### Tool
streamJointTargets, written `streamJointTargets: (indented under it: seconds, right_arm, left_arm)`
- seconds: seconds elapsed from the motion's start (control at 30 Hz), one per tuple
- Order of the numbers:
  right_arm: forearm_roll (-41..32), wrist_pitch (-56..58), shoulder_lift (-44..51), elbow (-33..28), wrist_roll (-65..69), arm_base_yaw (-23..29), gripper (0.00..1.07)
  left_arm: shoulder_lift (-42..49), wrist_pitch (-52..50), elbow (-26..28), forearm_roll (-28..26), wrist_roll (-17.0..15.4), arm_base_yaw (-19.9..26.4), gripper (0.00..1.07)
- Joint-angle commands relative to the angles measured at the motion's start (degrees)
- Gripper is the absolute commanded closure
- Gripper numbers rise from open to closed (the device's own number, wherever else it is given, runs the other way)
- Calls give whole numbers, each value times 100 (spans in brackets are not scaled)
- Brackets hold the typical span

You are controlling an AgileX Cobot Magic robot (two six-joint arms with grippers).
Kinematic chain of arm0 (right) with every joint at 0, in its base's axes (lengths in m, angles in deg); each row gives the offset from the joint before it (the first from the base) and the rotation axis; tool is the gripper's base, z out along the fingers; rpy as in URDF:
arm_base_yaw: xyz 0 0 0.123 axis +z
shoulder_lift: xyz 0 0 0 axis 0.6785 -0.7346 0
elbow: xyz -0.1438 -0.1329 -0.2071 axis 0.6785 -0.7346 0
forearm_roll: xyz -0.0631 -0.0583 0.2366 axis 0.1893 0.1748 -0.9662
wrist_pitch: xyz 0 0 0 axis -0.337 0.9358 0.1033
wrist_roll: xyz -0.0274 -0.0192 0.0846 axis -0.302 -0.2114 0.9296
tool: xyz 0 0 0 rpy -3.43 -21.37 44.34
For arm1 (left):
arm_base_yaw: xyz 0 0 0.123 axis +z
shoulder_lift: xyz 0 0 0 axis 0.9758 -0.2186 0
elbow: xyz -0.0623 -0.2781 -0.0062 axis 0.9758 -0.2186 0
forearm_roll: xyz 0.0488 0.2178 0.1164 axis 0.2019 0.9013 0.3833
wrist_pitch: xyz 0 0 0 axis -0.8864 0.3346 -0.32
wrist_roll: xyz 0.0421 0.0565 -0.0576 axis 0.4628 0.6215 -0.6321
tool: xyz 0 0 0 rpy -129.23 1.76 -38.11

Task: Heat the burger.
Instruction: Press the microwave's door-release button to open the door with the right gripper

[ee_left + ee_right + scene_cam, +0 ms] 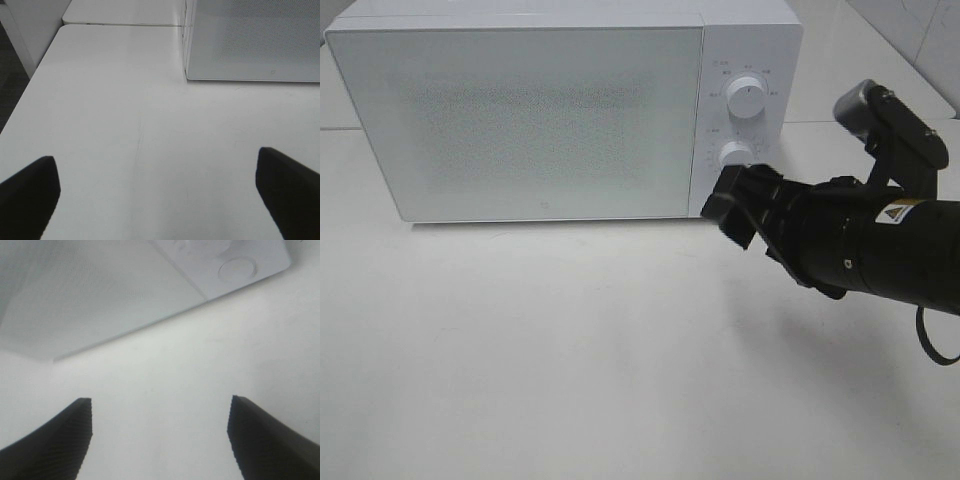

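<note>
My left end effector [155,160] hangs low over the bare white desk [570,350] with its jaws spread wide and nothing between them. Its two dark fingers [30,195] frame only the desk top. My right end effector [740,198] reaches in from the right of the high view. Its jaws are also apart and empty, and its ribbed fingers [60,440] stand over plain desk. It hovers in front of the lower right corner of the microwave [520,110], just under the lower knob [735,153]. In my right wrist view a strip of desk lies between the fingertips and the microwave front, so I touch neither.

Farther back, the white microwave stands on the desk with its door [530,120] shut flush. The door's speckled window is too pale to see through. The upper knob [747,100] sits above the lower one on the panel right of the door.

The burger shows in none of my three views, so I cannot tell where it is.
</note>
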Motion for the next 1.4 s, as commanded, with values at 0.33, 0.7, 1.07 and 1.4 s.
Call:
streamJointTargets:
  seconds: [0.33, 0.7, 1.07, 1.4]
  right_arm:
    - [2441, 4148, 625, 848, -1134, -17, 33]
    - [3180, 6388, 625, 1604, -1163, -17, 33]
    - [3398, 8337, 974, 1977, -1163, 0, 33]
    - [3587, 8617, 2504, 1942, -1089, -590, 33]
  left_arm:
    - [138, -46, -23, -11, -6, 23, 6]
    - [138, -46, -23, -11, -6, 23, 6]
    - [138, -46, -23, -11, -6, 23, 6]
    - [138, -46, -23, -11, -6, 23, 6]
